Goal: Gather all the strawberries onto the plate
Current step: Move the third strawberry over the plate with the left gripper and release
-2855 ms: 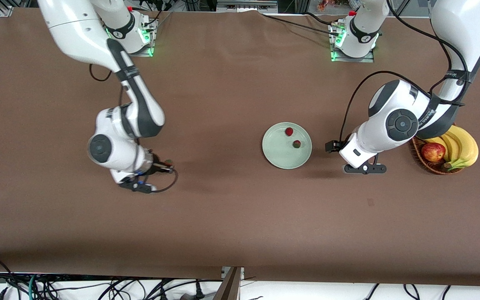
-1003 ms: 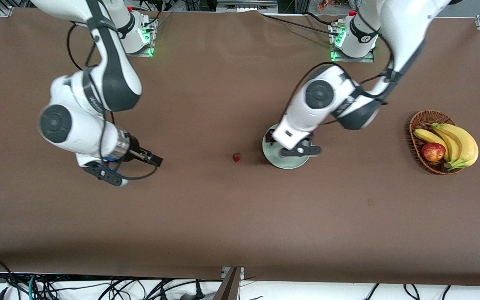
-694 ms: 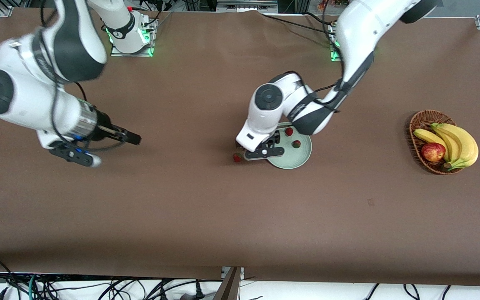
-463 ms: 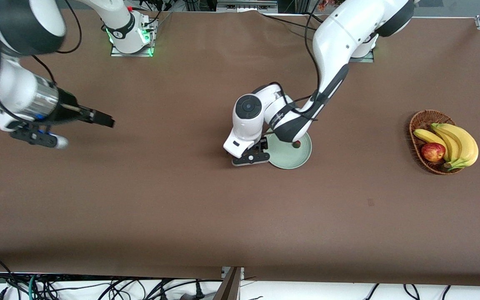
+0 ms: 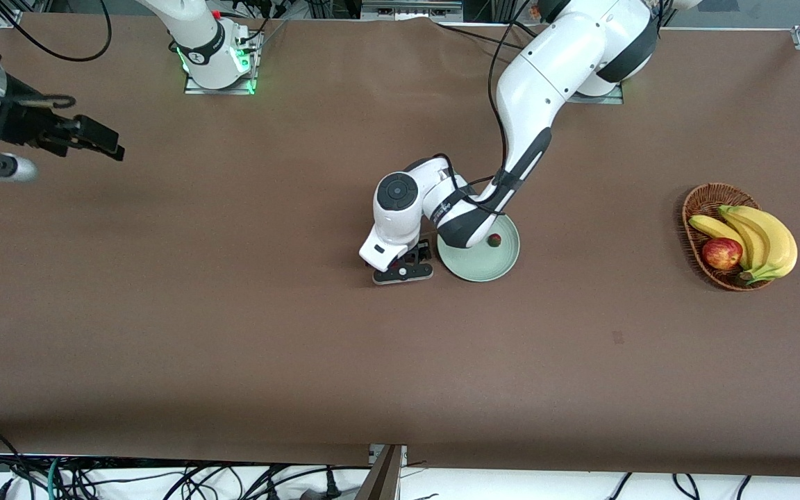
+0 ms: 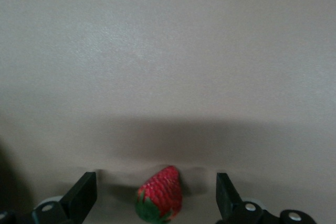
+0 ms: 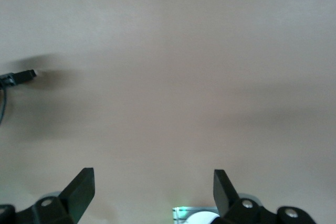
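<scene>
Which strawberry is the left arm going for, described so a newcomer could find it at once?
Start at the plate mid-table; the left tool is down beside its rim, toward the right arm's end. Between its open fingers lies the strawberry, on bare cloth. Unlike the other strawberry, it is off the plate.

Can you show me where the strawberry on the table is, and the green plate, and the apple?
strawberry [image 6: 160,200]: left wrist view, on its red body, between the open left pincer's fingers.
plate [image 5: 485,265]: front view, on its bare mint inside.
apple [image 5: 721,253]: front view, on its red skin, in the basket.
</scene>
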`<action>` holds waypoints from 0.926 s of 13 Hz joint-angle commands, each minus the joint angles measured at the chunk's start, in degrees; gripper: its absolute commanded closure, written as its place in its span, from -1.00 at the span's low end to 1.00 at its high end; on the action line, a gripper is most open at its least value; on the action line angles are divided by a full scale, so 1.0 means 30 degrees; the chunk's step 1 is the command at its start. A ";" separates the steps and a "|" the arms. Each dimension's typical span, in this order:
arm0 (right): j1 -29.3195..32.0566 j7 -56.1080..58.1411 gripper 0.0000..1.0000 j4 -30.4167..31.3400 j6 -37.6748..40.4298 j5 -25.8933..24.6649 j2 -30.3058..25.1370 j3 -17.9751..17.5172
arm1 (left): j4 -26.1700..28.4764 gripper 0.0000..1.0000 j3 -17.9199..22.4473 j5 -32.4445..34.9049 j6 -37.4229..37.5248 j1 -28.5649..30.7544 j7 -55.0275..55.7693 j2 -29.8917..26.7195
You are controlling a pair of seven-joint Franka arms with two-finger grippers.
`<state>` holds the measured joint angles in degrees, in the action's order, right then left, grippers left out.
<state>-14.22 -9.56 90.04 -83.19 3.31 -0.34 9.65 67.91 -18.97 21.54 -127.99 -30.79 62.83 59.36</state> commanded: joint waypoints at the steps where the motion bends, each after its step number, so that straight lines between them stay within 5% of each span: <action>1: 0.0315 0.0463 -0.99 0.1334 -0.0483 -0.0691 -0.1000 -0.0405 | -0.0695 -1.00 0.0203 0.0289 0.0240 -0.0312 0.0473 0.0223; 2: 0.0315 0.0463 -0.99 0.1043 -0.0483 -0.1040 -0.0882 -0.0433 | -0.0636 -0.87 0.0202 0.0289 0.0241 -0.0312 0.0792 0.0223; 3: 0.0315 0.0492 -0.99 0.0750 -0.0570 -0.1276 -0.0678 -0.0434 | -0.0577 -0.53 0.0202 0.0289 0.0241 -0.0312 0.0970 0.0223; 10: 0.0491 0.0318 -0.99 -0.0835 -0.0717 -0.1603 0.0378 -0.0375 | -0.0518 0.34 0.0173 0.0289 0.0357 -0.0429 0.1616 0.0077; 12: 0.0258 0.0288 -0.99 -0.0835 -0.0688 -0.1192 0.0349 -0.0520 | -0.0518 0.44 0.0143 0.0115 0.0445 -0.0429 0.1674 -0.0069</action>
<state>-13.76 -8.96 88.87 -85.66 -1.02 0.30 9.24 67.36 -18.97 21.54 -127.89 -31.35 66.64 59.54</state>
